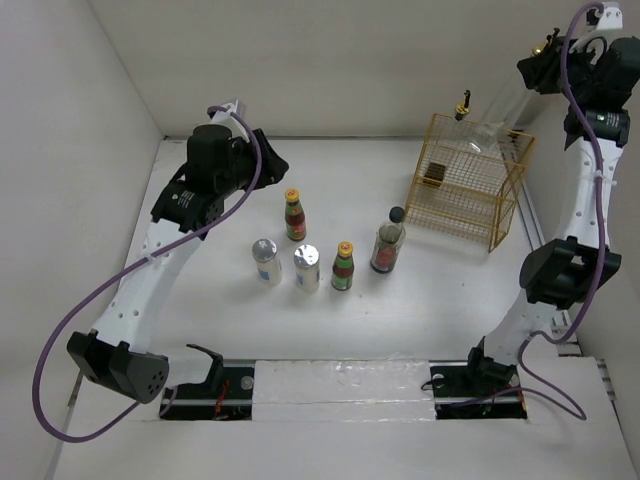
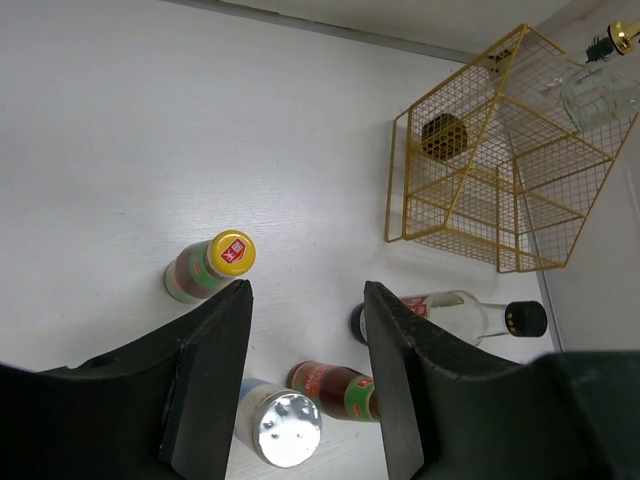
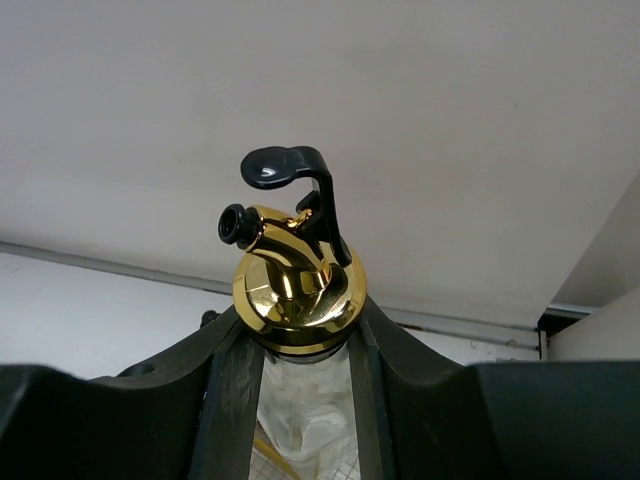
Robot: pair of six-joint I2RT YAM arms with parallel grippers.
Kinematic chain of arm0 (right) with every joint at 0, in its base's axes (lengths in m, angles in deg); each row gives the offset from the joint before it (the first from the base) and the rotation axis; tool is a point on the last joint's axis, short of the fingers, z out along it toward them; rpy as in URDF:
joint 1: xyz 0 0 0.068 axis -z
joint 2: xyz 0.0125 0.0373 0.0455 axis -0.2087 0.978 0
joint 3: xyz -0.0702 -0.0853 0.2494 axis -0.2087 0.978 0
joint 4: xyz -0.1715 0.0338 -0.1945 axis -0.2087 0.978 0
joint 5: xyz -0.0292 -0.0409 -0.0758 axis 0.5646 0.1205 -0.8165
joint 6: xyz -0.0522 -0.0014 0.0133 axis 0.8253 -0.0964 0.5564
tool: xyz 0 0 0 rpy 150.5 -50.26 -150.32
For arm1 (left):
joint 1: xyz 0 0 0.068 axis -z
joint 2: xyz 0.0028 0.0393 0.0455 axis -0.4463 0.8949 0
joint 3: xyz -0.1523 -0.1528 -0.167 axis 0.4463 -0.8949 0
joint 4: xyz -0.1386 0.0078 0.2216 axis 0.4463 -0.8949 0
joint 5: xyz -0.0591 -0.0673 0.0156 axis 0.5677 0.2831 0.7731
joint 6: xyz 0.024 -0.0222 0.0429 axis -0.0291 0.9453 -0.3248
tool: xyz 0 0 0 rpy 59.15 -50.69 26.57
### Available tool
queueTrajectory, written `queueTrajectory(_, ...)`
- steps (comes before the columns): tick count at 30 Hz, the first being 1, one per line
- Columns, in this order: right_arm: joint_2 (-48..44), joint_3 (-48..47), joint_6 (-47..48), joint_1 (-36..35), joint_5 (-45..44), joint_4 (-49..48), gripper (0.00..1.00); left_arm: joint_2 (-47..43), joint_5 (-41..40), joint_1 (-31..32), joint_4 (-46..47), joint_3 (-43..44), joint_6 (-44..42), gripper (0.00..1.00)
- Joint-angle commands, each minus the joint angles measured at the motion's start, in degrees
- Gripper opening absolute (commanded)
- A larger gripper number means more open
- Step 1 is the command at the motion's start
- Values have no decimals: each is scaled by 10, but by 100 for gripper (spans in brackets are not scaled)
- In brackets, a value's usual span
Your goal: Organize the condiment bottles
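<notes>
— Up near the yellow wire basket (image 1: 470, 200), right gripper (image 3: 300, 335)?
— Clenched around a gold-pourer glass bottle (image 3: 295, 280), held aloft.
— Left gripper (image 2: 307, 300)?
— Spread apart, empty, over sauce bottles (image 1: 294, 215), shakers (image 1: 266, 261), black-knobbed jar (image 1: 388, 245) standing on the table (image 1: 400, 325).

Top view: five containers stand at frame centre. A row runs left to right: shaker (image 1: 266, 261), second shaker (image 1: 307, 268), sauce bottle (image 1: 343, 266), knobbed jar (image 1: 388, 246). A second sauce bottle (image 1: 294, 215) stands behind the row, above the gap between the shakers. The wire basket (image 1: 455, 215) sits right of the jar, toward upper right. One pourer bottle (image 1: 482, 135) is at the basket's rear top edge; inside or behind cannot be determined. The other pourer bottle (image 3: 298, 285) is clamped in the right gripper (image 3: 300, 345), raised at the upper right corner.
</notes>
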Motion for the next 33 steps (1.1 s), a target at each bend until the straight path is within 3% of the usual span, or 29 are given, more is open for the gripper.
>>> queueTrajectory(1, -13, -61, -4, 1, 35, -102, 0, -4, -3, 1, 18, 17, 3, 46)
queueTrajectory(10, 29, -88, 54, 1, 83, -58, 0, 2, -3, 1, 18, 17, 3, 46)
queueTrajectory(27, 4, 118, 106, -7, 59, -47, 0, 18, -3, 1, 18, 6, 3, 46)
queueTrajectory(33, 15, 137, 126, -23, 47, -34, 0, 24, 8, 1, 29, -5, 8, 46)
